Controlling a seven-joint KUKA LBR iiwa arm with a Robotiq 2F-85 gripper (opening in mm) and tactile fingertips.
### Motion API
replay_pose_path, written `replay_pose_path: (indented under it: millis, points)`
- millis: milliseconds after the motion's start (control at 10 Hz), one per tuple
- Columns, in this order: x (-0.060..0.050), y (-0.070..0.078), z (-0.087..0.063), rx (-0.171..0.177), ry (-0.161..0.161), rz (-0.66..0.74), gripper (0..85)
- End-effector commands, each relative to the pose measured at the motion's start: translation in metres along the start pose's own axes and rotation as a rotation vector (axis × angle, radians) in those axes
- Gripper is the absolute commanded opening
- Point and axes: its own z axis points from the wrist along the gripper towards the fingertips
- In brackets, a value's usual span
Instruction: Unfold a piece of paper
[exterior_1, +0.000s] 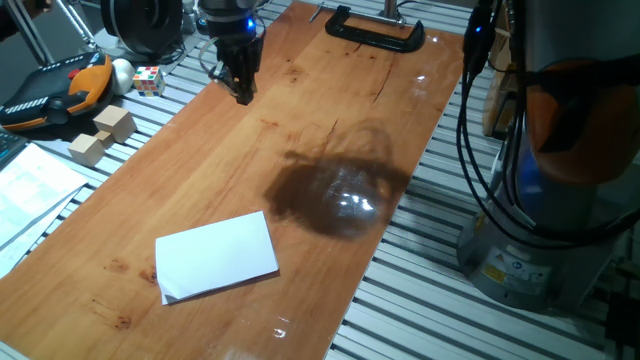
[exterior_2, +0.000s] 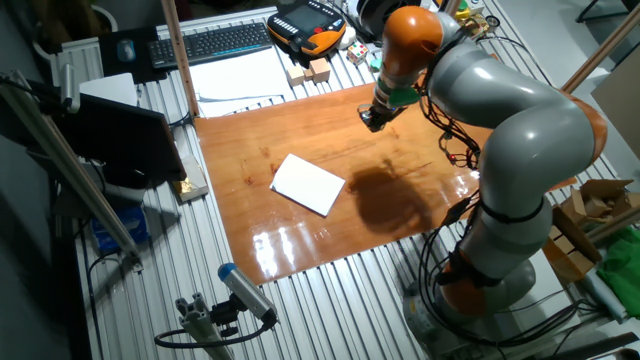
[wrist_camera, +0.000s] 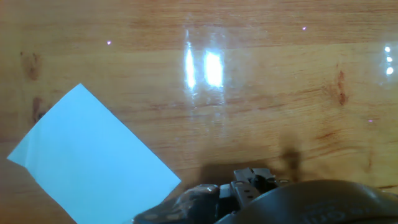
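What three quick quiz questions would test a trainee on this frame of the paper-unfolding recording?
1. True or false: the piece of paper lies folded flat on the wooden table.
2. Is the gripper touching the paper, or apart from it?
3. Which object sits at the table's far edge in the fixed view: A) black clamp, B) a mug, C) scissors?

Key:
1. True; a lower layer peeks out at one corner.
2. Apart; it hangs over bare wood, well away from the sheet.
3. A.
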Motion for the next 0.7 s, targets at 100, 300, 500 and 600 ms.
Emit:
replay_pose_path:
  millis: [100, 300, 500, 600]
  points:
    - [0.003, 0.015, 0.007, 0.044, -0.022, -0.022, 2.0]
    - [0.007, 0.033, 0.010, 0.086, -0.028, -0.040, 2.0]
    - [0.011, 0.043, 0.016, 0.106, -0.045, -0.040, 2.0]
    - [0.011, 0.045, 0.018, 0.088, -0.053, -0.034, 2.0]
